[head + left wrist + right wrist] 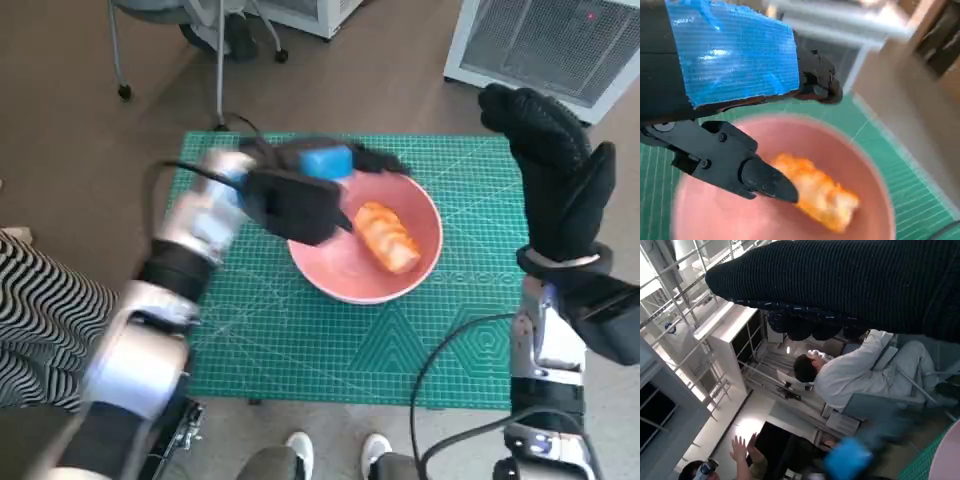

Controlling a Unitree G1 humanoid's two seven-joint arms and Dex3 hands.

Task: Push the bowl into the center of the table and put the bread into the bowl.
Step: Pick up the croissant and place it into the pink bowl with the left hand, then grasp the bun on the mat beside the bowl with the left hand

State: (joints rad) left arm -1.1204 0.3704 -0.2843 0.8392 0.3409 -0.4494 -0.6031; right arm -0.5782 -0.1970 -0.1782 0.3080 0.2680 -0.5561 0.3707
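A pink bowl (340, 272) sits near the middle of the green mat (300, 350), and an orange-brown piece of bread (388, 238) lies inside it. In the left wrist view the bread (817, 192) rests in the bowl (705, 220) just past the black fingers (765, 180). My left hand (300, 195) hovers over the bowl's left rim with its fingers apart and nothing in them. My right hand (555, 165) is raised at the mat's right edge, away from the bowl, holding nothing.
A white ventilated unit (545, 45) stands on the floor beyond the table's far right. Chair legs (215, 50) stand beyond the far left. A striped sleeve (30, 300) shows at the left edge. Feet (335, 455) are near the table's front. People (850, 372) sit in the right wrist view.
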